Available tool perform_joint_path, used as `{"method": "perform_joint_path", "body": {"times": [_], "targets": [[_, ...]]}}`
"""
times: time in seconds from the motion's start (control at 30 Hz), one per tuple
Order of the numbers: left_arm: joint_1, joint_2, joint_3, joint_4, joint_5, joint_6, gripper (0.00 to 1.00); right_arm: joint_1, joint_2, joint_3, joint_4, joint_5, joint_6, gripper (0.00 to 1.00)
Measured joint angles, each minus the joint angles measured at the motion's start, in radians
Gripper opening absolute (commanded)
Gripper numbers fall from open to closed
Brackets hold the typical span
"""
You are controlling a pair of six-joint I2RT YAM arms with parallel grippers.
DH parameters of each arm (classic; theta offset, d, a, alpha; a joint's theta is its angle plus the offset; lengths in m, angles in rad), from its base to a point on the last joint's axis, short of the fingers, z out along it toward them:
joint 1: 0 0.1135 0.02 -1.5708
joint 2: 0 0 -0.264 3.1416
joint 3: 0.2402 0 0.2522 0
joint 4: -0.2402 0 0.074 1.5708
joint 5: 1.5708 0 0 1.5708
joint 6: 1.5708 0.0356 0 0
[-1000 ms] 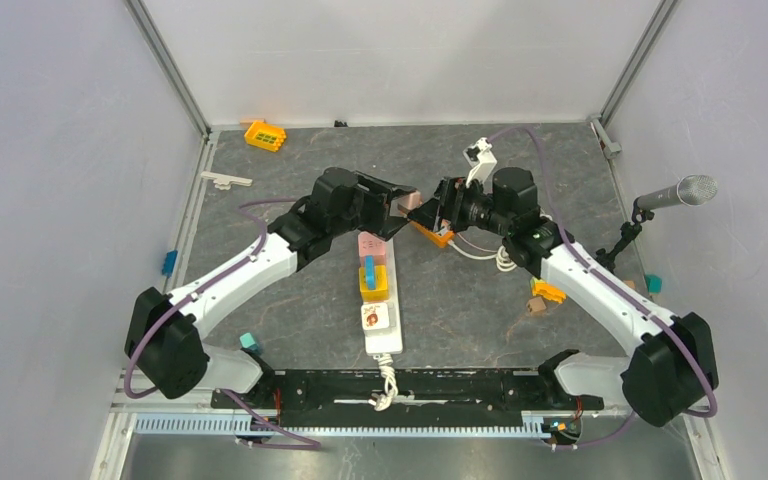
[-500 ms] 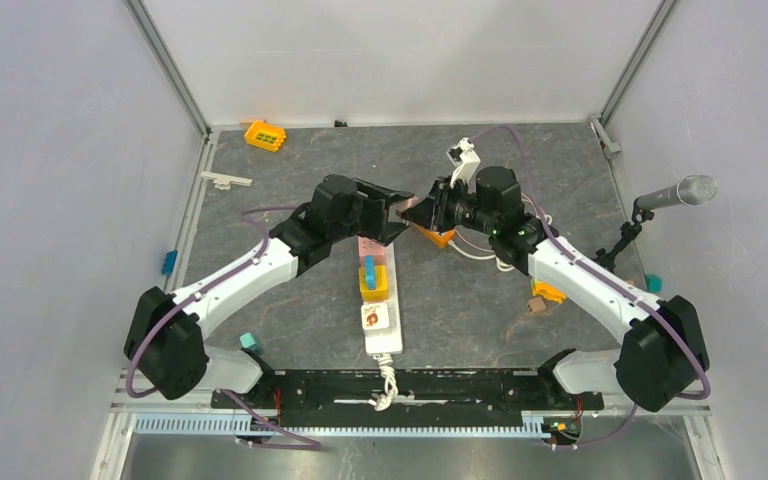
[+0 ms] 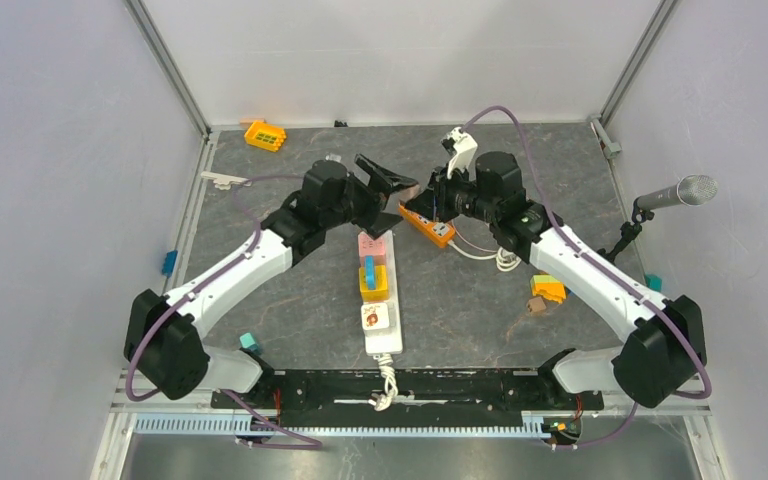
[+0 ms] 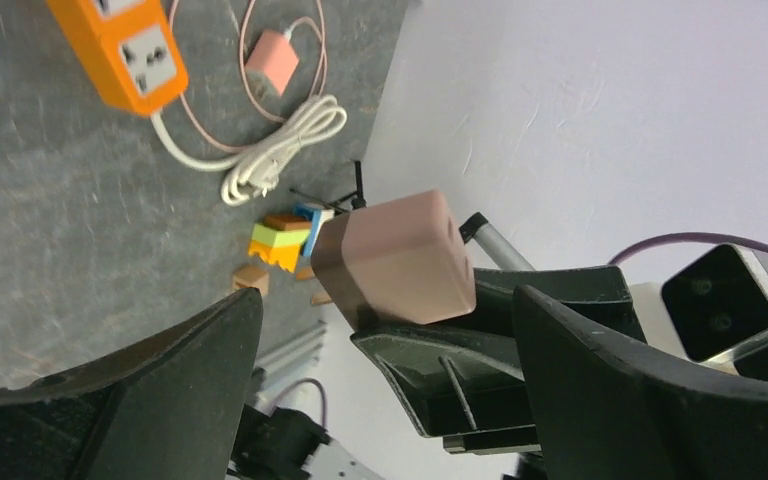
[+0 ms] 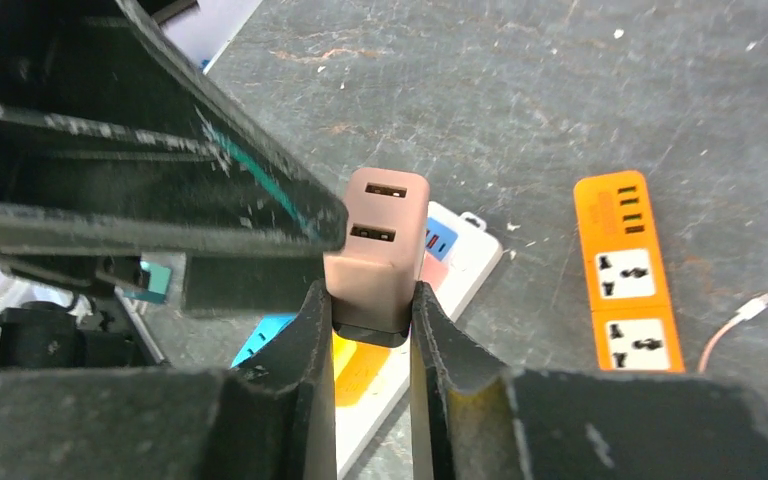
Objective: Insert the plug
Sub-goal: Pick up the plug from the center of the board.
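Note:
The plug (image 5: 378, 250) is a pink block with a dark base and two USB ports on its end. It hangs above the table with my right gripper (image 5: 370, 312) shut on its base. From the top view the plug (image 3: 412, 192) sits between both arms, above the far end of the white power strip (image 3: 383, 342). My left gripper (image 3: 398, 194) stands wide open around the plug (image 4: 395, 262), its fingers (image 4: 190, 370) apart from it on either side. The right gripper (image 3: 423, 196) reaches in from the right.
The white strip has pink, blue-yellow and white plugs in it. An orange power strip (image 3: 428, 226) lies right of it with a coiled white cable (image 3: 505, 260). Small blocks (image 3: 546, 290), an orange block (image 3: 265, 134), a white piece (image 3: 225, 180) and a microphone (image 3: 682, 191) stand around.
My right gripper has moved in and shut on the plug. My left gripper has let go of it, opened wide and turned a little.

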Motion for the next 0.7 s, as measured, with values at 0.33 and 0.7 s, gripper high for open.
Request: {"method": "perform_joint_path", "body": {"times": [0.33, 0.7], "targets": [[0.066, -0.036, 0.215, -0.193, -0.023, 0.575, 1.0, -0.023, -0.055, 0.054, -0.145, 0.001, -0.274, 0.0], [0.066, -0.135, 0.217, -0.325, 0.308, 1.421, 0.95, -0.026, -0.111, 0.05, -0.269, -0.189, -0.503, 0.0]]}}
